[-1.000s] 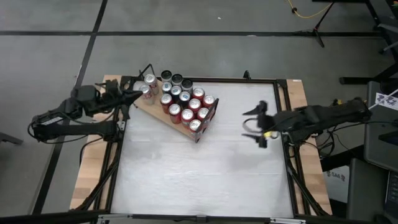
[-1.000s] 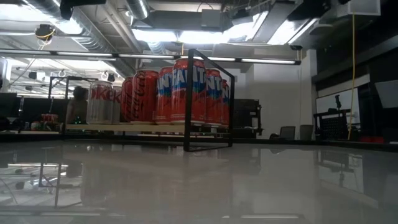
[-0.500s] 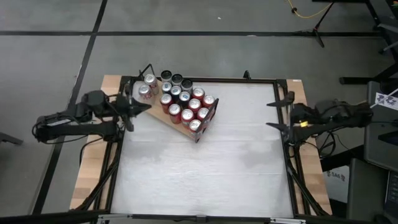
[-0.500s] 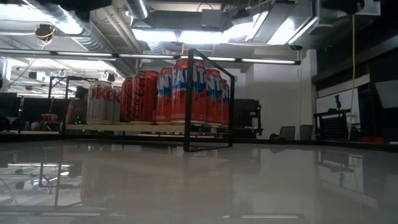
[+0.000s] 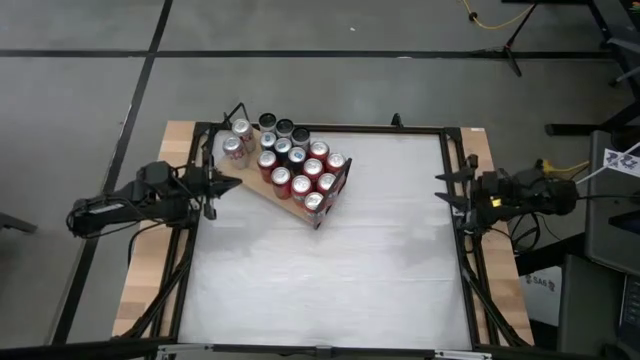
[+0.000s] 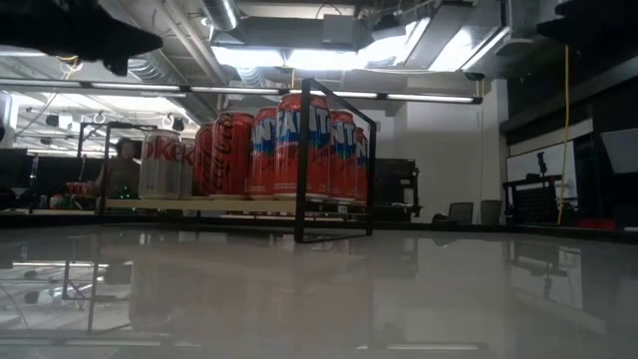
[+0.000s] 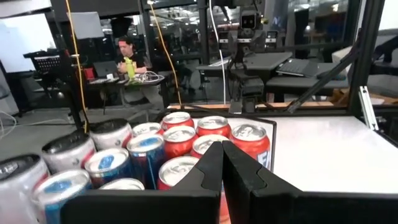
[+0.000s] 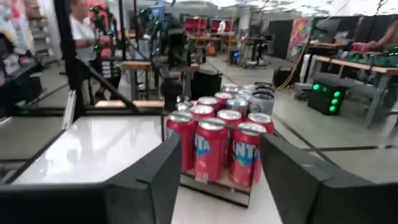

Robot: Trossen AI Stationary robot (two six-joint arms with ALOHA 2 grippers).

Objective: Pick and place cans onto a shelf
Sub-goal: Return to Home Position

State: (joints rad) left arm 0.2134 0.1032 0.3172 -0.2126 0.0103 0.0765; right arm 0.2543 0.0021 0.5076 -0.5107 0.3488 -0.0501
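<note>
Shelf (image 5: 253, 184) runs diagonally, framed end apparently nearest table (image 5: 330, 280) centre; cans (image 5: 297, 165) upright.

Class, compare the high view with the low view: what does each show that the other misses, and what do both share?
High view only: the silver tops of the cans and the grey floor. Low view only: the cans' printed sides and the ceiling lights. Both: the cans standing on the shelf, its black frame, and the white tabletop.
</note>
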